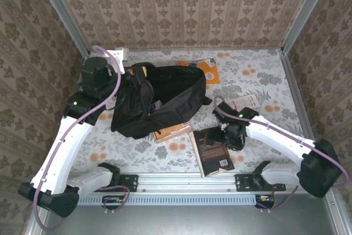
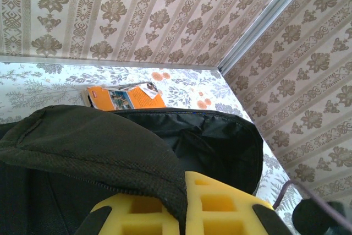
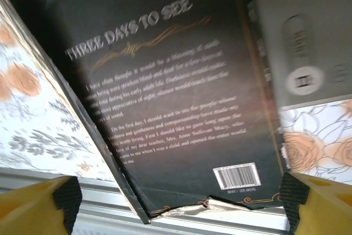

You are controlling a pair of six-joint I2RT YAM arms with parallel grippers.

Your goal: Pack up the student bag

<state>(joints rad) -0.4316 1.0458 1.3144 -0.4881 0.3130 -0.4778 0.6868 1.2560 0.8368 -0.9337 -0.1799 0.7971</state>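
Item 1, student bag (image 1: 165, 96): black soft fabric, lying on its side left of centre on the flowered table (image 1: 258, 83). The mouth gapes open and dark lining shows inside.

Item 2, my left pincer (image 2: 182, 213): yellow pads pressed together on a fold of the bag's black rim, fabric pinched between them, at the bag's far left end.

Item 3, my right pincer (image 3: 179, 212): jaws spread wide, nothing held, hovering low over the dark book (image 3: 165, 81). One yellow pad sits off the book's left edge over the cloth. The other is just beside its lower right corner.

Item 4, dark book: back cover up, headed "Three Days to See", barcode near one corner. It lies flat close to the front rail (image 1: 187, 181), just beside the bag's near right end.

Item 5, brown book (image 1: 171, 131): partly under the bag's near edge, one end sticking out.

Item 6, orange book (image 1: 208, 69): flat on the cloth behind the bag, toward the far wall.

Item 7, white card (image 1: 246, 101): on the cloth to the right of the bag, beyond my right pincer
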